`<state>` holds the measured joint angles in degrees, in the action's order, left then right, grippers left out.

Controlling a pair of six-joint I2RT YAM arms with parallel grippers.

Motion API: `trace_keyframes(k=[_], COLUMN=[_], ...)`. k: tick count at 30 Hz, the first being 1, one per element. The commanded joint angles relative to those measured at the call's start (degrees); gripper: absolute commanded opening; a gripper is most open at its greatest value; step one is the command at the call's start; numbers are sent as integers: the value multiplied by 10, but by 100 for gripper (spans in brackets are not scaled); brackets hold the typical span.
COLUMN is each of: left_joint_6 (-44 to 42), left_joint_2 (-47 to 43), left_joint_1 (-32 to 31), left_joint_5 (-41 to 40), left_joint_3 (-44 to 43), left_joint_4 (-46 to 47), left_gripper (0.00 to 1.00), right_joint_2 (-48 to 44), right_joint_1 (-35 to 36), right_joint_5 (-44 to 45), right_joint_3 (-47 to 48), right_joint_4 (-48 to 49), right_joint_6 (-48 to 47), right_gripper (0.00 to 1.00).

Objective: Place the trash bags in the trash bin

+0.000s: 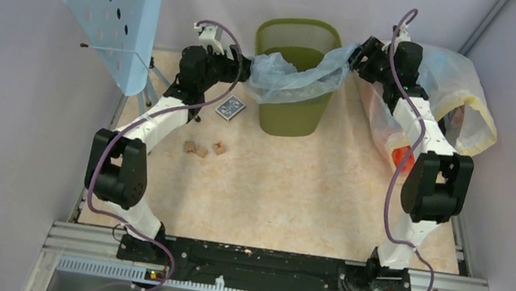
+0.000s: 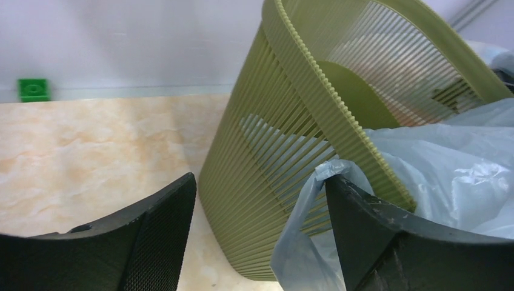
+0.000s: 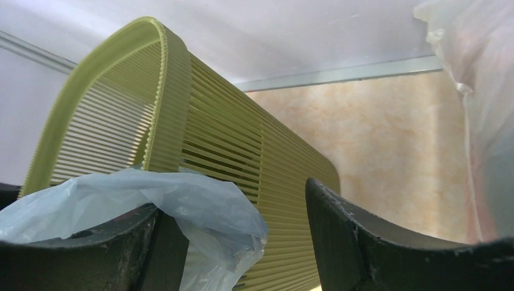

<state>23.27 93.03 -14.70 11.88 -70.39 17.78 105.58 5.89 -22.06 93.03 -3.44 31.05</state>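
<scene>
One pale blue-grey translucent crinkly plastic bag is stretched between the two grippers. Its long axis runs from the left gripper across to the right gripper, with the right end lying a little farther from the arm bases. The bag's middle sags into the open top of one olive-green plastic wastebasket with slatted sides. The wastebasket stands upright between the grippers, mouth up and tapering toward its base, and the bag's near part drapes over the near rim.

The left gripper's jaws are spread wide. The bag's edge is hooked over the tip of the finger on the right of the left wrist view. The other finger is bare, and nothing is pinched between them. The right gripper's jaws are spread less wide, with the bag draped over the finger on the left of the right wrist view. Its other finger stands free beside the wastebasket's wall.

Just beyond the right gripper's outer side sits one big clear-yellowish plastic sack holding coloured items. On the pale marbled tabletop, nearer the arm bases than the left gripper, lies one small dark patterned box, and nearer the bases again lie three small brown cubes. On the left gripper's outer side stands one light blue perforated panel.
</scene>
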Motion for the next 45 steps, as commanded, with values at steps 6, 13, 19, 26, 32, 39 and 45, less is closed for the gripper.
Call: trace_keyframes(k=[6, 13, 19, 26, 32, 39, 45], left_joint_6=[69, 100, 120, 114, 99, 52, 22], left_joint_2=[42, -7, -87, -241, -347, -415, -471], left_joint_1=[3, 3, 1, 0, 0, 0, 0], left_joint_5=[227, 275, 282, 239, 205, 148, 89], left_joint_3=[-31, 16, 76, 181, 243, 249, 240], left_joint_4=[128, 130, 67, -17, -71, -164, -238], left_gripper=[76, 73, 72, 70, 68, 73, 76], right_joint_2=[-57, -165, -285, -420, -543, -605, -658], right_joint_1=[13, 31, 54, 85, 86, 87, 87], right_joint_5=[-132, -98, -40, 14, 54, 122, 163], right_joint_3=[-130, -215, -299, -383, -462, -414, -383], right_joint_4=[232, 203, 129, 12, -60, -210, -276], right_joint_6=[149, 148, 148, 132, 116, -3, -85], right_gripper=[63, 62, 60, 56, 53, 68, 79])
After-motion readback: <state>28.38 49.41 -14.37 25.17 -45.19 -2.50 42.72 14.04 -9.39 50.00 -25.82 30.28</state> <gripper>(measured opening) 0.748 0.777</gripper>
